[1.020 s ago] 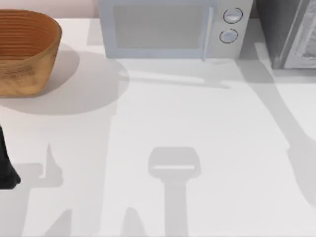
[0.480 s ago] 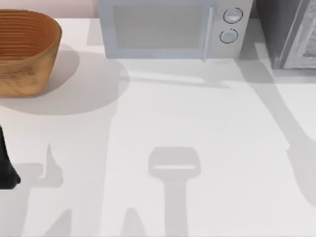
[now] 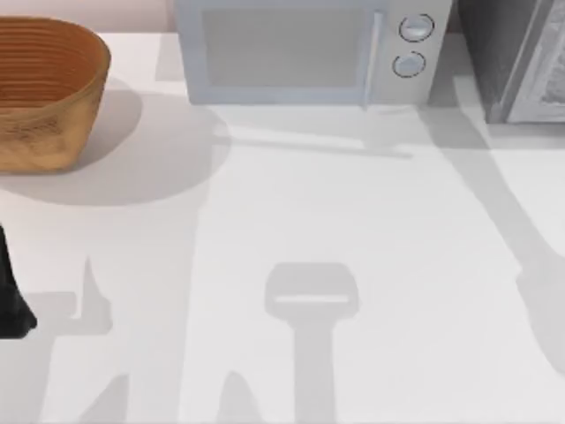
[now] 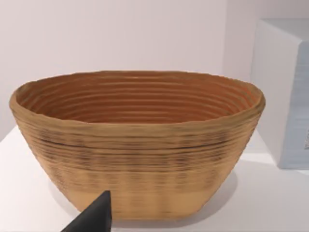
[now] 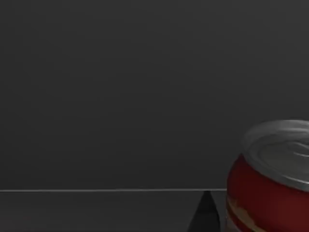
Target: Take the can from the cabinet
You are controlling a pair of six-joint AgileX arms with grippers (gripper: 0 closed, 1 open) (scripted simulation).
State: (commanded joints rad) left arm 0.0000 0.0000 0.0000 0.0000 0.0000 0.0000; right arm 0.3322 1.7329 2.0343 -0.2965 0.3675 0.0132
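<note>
The can (image 5: 270,179) is red with a silvery top and a pale band. It stands upright inside the dark cabinet (image 5: 120,96), very close in the right wrist view. A dark part of my right gripper (image 5: 206,215) rises just beside the can, apart from it. From above, the grey cabinet (image 3: 512,62) stands at the table's back right corner. My left arm (image 3: 11,300) stays parked at the table's left edge, and a dark tip of its gripper (image 4: 94,217) points toward the wicker basket.
A wicker basket (image 3: 48,88) sits at the back left, with nothing inside it in the left wrist view (image 4: 137,145). A pale microwave (image 3: 300,53) with two round knobs stands at the back middle, its door closed. Arm shadows lie across the white table (image 3: 353,212).
The long shadow at the table's right side has shifted slightly. The basket, the microwave and the left arm have not moved.
</note>
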